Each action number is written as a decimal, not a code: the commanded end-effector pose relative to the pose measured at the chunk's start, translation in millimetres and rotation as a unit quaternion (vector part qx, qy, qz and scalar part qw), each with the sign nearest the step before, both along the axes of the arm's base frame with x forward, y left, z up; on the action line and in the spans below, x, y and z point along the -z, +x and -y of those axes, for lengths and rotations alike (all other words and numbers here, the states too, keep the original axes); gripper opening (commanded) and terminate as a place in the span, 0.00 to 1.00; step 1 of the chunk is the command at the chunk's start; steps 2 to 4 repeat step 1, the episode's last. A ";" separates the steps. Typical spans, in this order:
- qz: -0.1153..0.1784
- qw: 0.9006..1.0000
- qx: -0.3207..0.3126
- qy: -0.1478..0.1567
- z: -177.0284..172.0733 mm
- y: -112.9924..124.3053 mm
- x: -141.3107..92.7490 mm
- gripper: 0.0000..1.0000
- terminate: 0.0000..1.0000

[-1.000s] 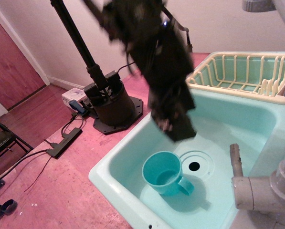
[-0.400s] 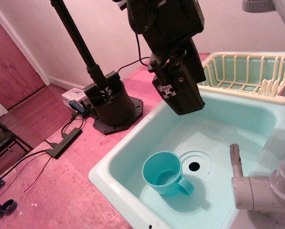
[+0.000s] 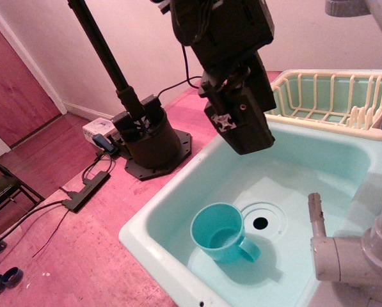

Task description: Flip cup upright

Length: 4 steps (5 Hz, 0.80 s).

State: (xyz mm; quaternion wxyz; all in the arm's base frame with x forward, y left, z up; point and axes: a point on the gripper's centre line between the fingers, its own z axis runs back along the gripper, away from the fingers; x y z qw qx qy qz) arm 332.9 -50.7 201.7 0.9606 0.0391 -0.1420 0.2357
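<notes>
The teal cup (image 3: 219,231) stands upright on the floor of the pale mint basin (image 3: 306,173), mouth up. Its loop handle points to the front right, and it sits just left of the drain hole (image 3: 260,222). My black gripper (image 3: 245,135) hangs well above the basin, up and to the right of the cup and clear of it. It holds nothing. Its fingers read as one broad dark block from this side, so the gap between them does not show clearly.
A cream dish rack (image 3: 331,99) sits at the basin's back right rim. A grey pipe and faucet (image 3: 344,256) stand at the front right. A black arm base (image 3: 149,137) and cables lie on the pink table top to the left.
The gripper has risen from just above the cup to well above the basin and has barely moved in the last half second. The cup has stayed upright in place.
</notes>
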 end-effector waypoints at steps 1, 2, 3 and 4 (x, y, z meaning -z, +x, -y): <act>0.019 1.000 0.003 -0.002 -5.9 -1.0 -9.2 1.00 1.00; 0.019 1.000 0.003 -0.002 -5.9 -1.0 -9.2 1.00 1.00; 0.019 1.000 0.003 -0.002 -5.9 -1.0 -9.2 1.00 1.00; 0.019 1.000 0.003 -0.002 -5.9 -1.0 -9.2 1.00 1.00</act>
